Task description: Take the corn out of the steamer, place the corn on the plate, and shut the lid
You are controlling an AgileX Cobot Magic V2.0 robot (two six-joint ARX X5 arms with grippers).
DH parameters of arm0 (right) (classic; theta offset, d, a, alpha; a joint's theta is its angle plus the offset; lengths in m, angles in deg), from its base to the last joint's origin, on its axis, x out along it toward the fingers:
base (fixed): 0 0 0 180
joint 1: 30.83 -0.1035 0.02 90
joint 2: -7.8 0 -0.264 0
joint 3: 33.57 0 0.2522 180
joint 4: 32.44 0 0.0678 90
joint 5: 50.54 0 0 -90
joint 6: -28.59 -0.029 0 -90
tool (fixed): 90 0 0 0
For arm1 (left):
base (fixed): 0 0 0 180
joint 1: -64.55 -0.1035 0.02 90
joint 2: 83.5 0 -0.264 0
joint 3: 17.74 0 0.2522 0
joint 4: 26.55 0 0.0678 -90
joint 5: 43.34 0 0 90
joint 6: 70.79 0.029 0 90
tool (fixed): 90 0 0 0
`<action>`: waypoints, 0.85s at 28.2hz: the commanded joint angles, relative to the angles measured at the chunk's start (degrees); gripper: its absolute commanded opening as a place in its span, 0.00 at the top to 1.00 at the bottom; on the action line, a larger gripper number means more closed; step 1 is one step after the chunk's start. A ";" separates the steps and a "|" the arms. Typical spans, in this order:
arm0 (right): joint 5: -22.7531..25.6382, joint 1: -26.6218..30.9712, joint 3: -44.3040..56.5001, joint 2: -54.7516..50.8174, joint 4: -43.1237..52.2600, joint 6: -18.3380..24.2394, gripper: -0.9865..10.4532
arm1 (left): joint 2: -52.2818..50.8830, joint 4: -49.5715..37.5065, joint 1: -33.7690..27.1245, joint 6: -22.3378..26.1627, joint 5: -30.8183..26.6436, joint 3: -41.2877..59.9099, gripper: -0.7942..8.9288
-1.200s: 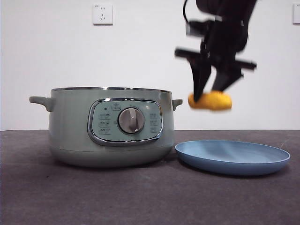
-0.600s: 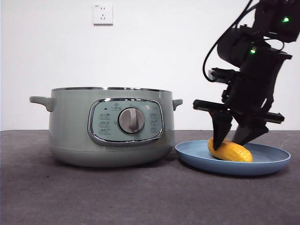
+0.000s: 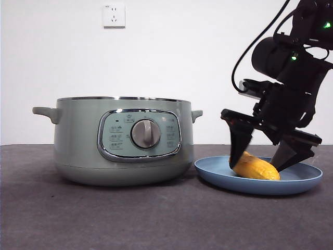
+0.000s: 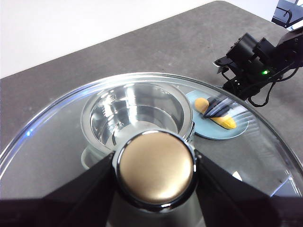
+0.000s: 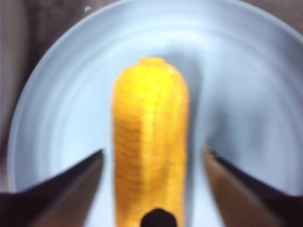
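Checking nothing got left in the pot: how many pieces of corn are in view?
1. The corn lies on the plate, between the right gripper's open jaws. The steamer's visible inside shows none.

Front view: low, at bench height, looking level at the steamer and plate, both near and large.
Left wrist view: high above, looking down through the lid onto steamer and plate.
Right wrist view: very near, straight down on the corn.
Shared by all three: corn on plate.
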 commanded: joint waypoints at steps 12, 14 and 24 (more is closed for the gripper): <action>1.88 0.02 0.24 -34.16 -12.07 2.91 0.43 | 10.25 -12.09 -0.09 2.60 3.48 -0.70 0.93; 1.88 0.02 0.24 -38.29 -14.80 3.19 0.43 | 12.90 -13.57 -0.09 3.43 3.50 -0.70 0.93; 1.90 0.02 0.24 -54.51 -23.43 3.17 0.43 | 27.39 -26.21 0.07 3.54 7.23 -0.70 0.93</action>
